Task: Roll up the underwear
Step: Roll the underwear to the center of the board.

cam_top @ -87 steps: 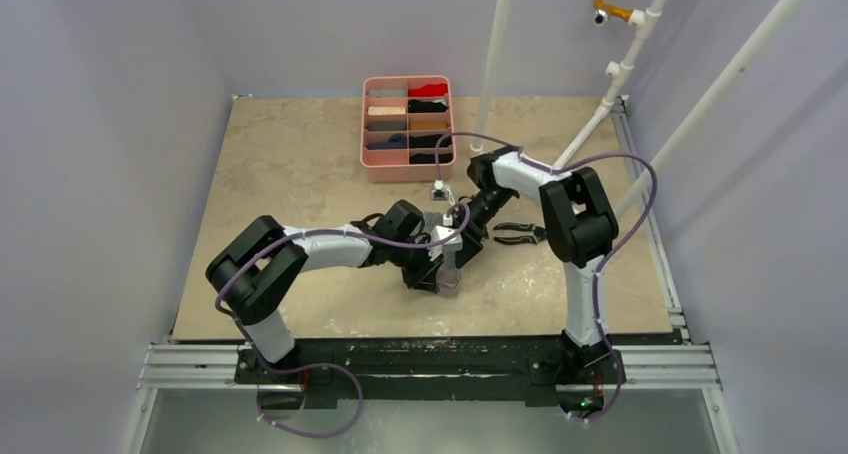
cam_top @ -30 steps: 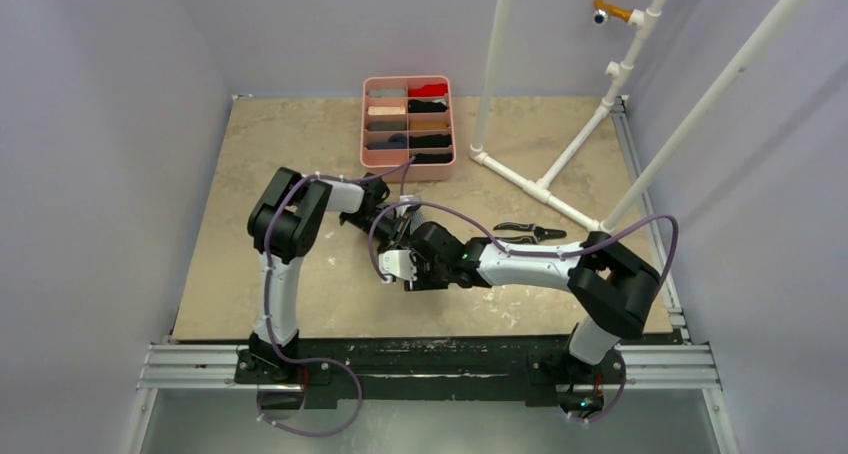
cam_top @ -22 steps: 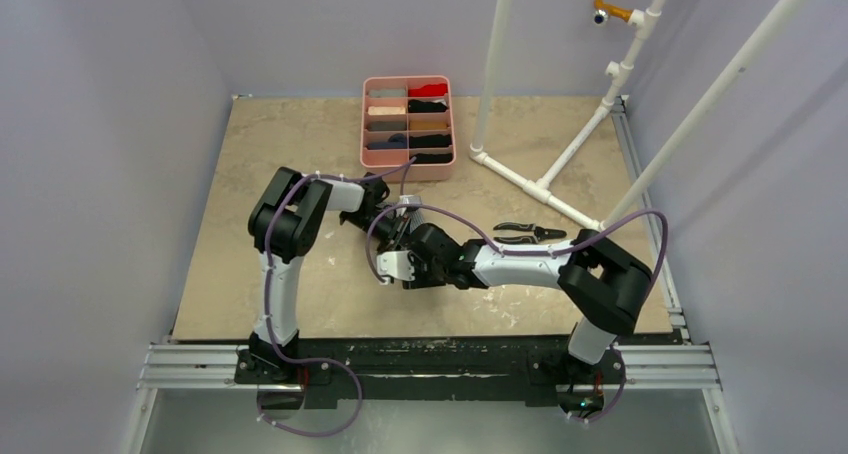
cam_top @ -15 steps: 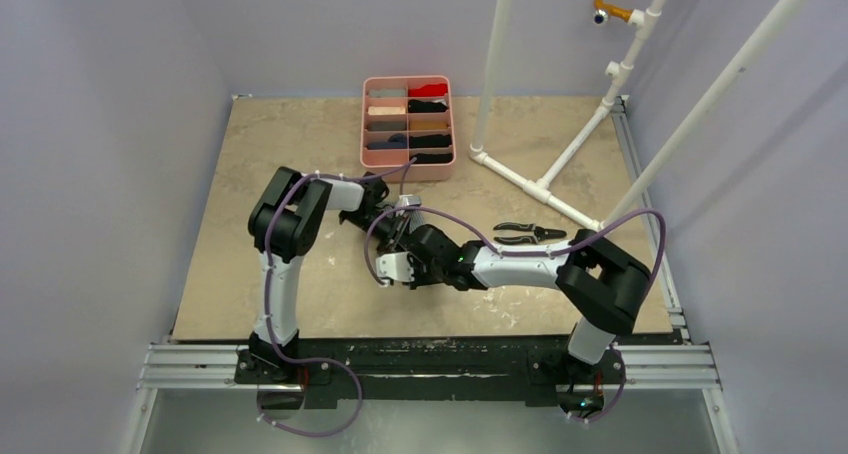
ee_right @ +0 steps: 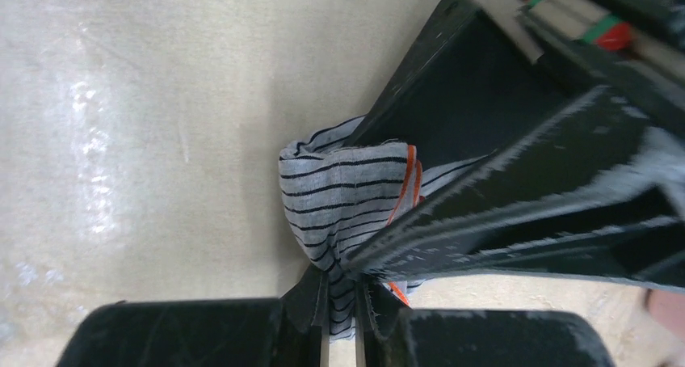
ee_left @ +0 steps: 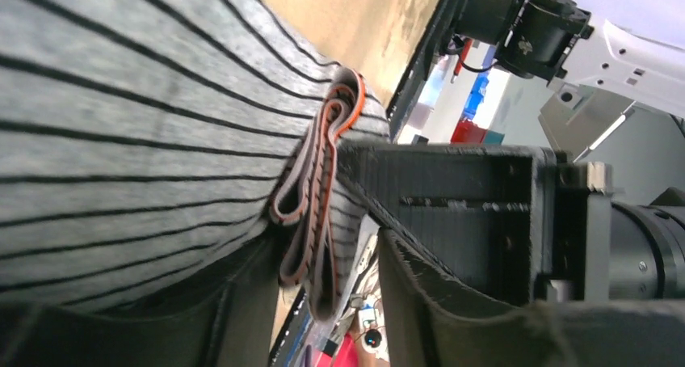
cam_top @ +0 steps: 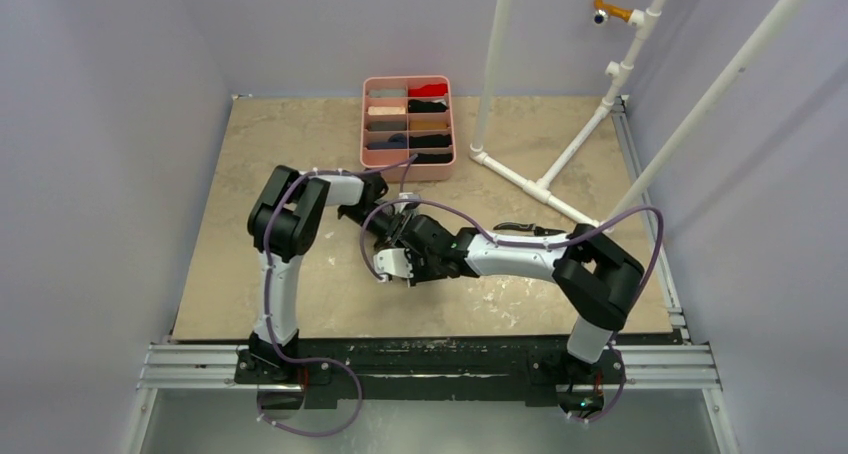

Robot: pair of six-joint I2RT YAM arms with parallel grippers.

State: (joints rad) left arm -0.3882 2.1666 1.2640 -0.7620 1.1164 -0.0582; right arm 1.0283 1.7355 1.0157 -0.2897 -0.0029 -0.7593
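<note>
The grey striped underwear (ee_right: 339, 189) with its orange-red edge (ee_left: 327, 141) is bunched between both grippers just above the table. My right gripper (ee_right: 341, 302) is shut on its lower end. My left gripper (ee_left: 323, 302) is opening at the folded edge band, and its black fingers (ee_right: 485, 181) cross the right wrist view. In the top view the left gripper (cam_top: 390, 232) and the right gripper (cam_top: 400, 248) meet mid-table and hide the cloth. The plain black underwear is rolled up in the pink tray.
A pink divided tray (cam_top: 407, 177) of rolled garments stands at the back centre. Black-handled pliers (cam_top: 528, 230) lie just behind the right forearm. A white pipe frame (cam_top: 520, 179) rises from the table's back right.
Both arms have swung round since the earliest frame. In the last second the two grippers have moved slightly left, the right one closing on the cloth and the left one opening.
</note>
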